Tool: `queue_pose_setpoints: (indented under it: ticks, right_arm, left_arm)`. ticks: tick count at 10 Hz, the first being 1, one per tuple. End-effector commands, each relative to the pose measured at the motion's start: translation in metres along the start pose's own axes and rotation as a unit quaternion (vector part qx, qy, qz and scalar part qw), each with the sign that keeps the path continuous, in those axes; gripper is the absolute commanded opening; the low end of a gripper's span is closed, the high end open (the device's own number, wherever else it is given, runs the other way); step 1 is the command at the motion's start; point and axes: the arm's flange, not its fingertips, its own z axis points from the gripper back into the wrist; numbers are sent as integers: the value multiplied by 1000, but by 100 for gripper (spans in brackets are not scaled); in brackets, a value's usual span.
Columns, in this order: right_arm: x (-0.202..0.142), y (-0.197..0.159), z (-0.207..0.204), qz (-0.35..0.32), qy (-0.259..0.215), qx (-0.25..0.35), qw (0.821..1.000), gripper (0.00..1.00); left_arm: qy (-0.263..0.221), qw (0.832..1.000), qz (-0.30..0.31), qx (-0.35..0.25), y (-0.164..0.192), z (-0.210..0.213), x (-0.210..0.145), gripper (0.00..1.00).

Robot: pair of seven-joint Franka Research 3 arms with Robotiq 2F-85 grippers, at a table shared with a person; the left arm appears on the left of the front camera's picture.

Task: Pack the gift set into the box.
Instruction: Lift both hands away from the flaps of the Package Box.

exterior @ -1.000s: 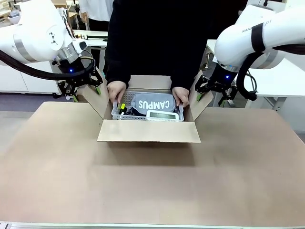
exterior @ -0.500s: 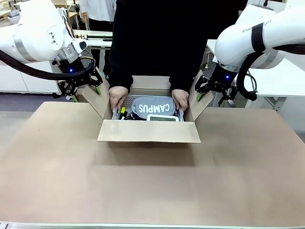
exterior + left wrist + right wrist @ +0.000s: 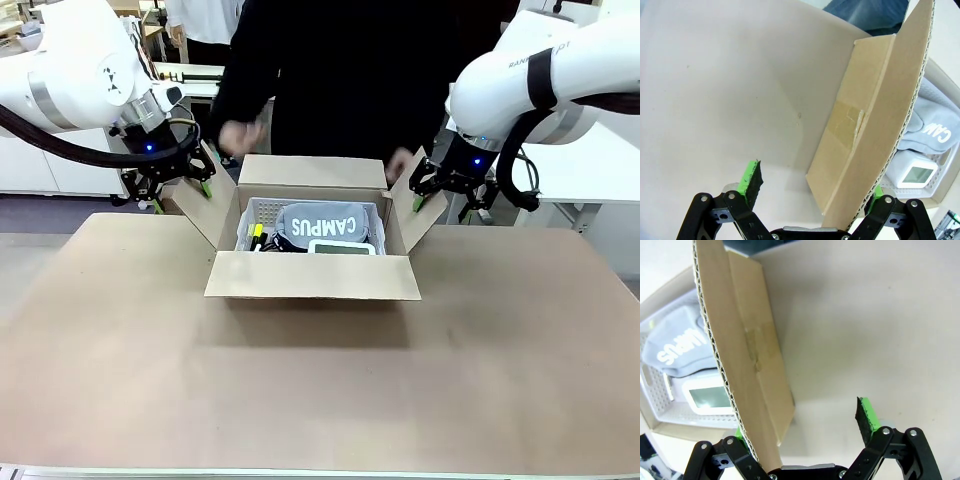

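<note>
1. Tan worktop (image 3: 320, 400), wide. The box (image 3: 312, 277) sits at the middle of its far edge, long axis left to right, all four flaps open.
2. Cardboard flaps: near one folded out toward the camera, far one upright. The left flap (image 3: 865, 125) and right flap (image 3: 750, 360) are splayed up and outward.
3. Person's hands (image 3: 243, 135) are blurred, raised above the far flap and clear of the box.
4. Left fingers (image 3: 752, 177) are apart, astride the left flap's free edge. One pad stands on the outer side, off the board; the other shows just past the edge on the box side. Nothing clamped.
5. Right fingers (image 3: 865, 417) are likewise apart, astride the right flap. Outer pad is well off the board, inner one close against it; whether it touches, cannot tell.
6. White basket (image 3: 262, 210) sits down inside the box and holds the gift set (image 3: 310, 230). That is a grey fabric piece (image 3: 325, 217) lettered "CAMPUS", a white device with a screen (image 3: 340, 247) at its near side, and a yellow-green marker (image 3: 257, 236) at left.
7. Judgement: packing looks done, closing is what remains. Each side flap hinges along a front-to-back line and must swing inward toward the box middle. Each arm is the nearer one to its own flap, so the outer pad would do the pushing.
</note>
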Motion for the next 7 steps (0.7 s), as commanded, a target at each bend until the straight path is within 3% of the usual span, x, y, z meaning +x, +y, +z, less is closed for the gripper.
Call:
queue_pose_setpoints:
  ticks: [1,7]
  right_arm:
    - [0,4,1,-8,1,-8,1000,100]
    - [0,4,1,-8,1,-8,1000,100]
  left_arm:
    - [1,1000,6,8,-1,1,0,100]
    - [1,1000,6,8,-1,1,0,100]
